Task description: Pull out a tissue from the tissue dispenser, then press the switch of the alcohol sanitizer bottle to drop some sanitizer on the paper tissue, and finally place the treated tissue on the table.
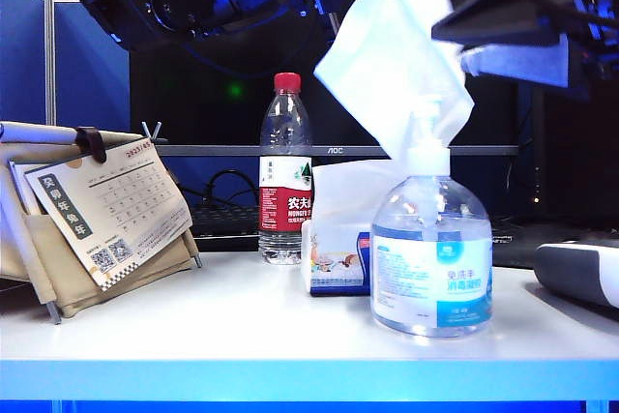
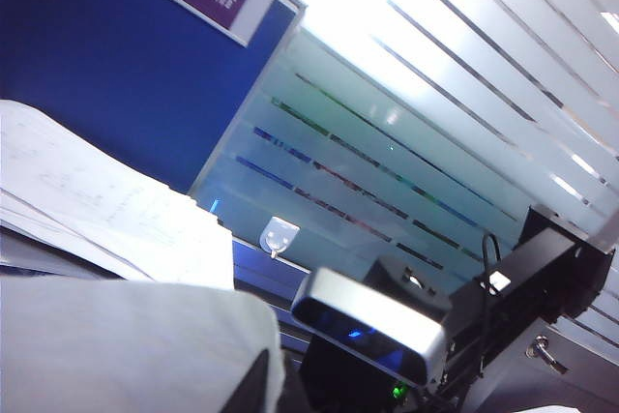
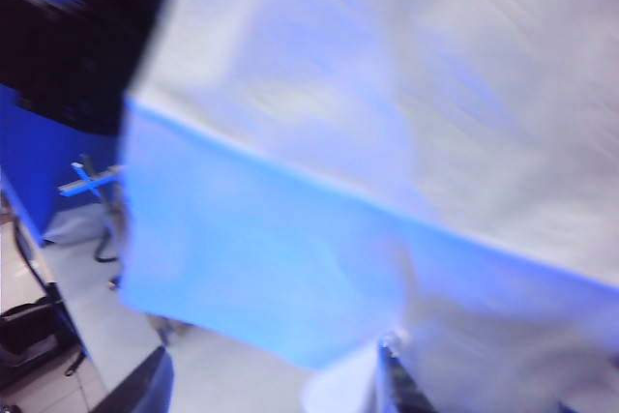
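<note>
tissue (image 1: 392, 55): white sheet hanging in the air above the pump, top end runs out of the exterior view at 12 o'clock, lower corner drapes right at the pump head; fills most of the right wrist view (image 3: 387, 142); white fold also in the left wrist view (image 2: 126, 345)
left hand: tips just visible at the bottom of the left wrist view; closed, tissue hangs from up where that arm is, grip itself out of the exterior view
right hand (image 3: 276, 384): fingers part open, empty, tips just visible past the tissue; dark arm body at 1–2 o'clock in exterior view
switch (image 1: 426, 132): white pump head, partly behind the tissue
alcohol sanitizer bottle (image 1: 431, 258): upright on bench, 4 o'clock of centre
tissue dispenser (image 1: 337, 258): blue box just at 9 o'clock of the sanitizer bottle, white tuft up
bench (image 1: 242, 321): white top, blue front edge
water bottle (image 1: 286, 171): red cap, behind dispenser
calendar (image 1: 106, 210): 9 o'clock, tilted
</note>
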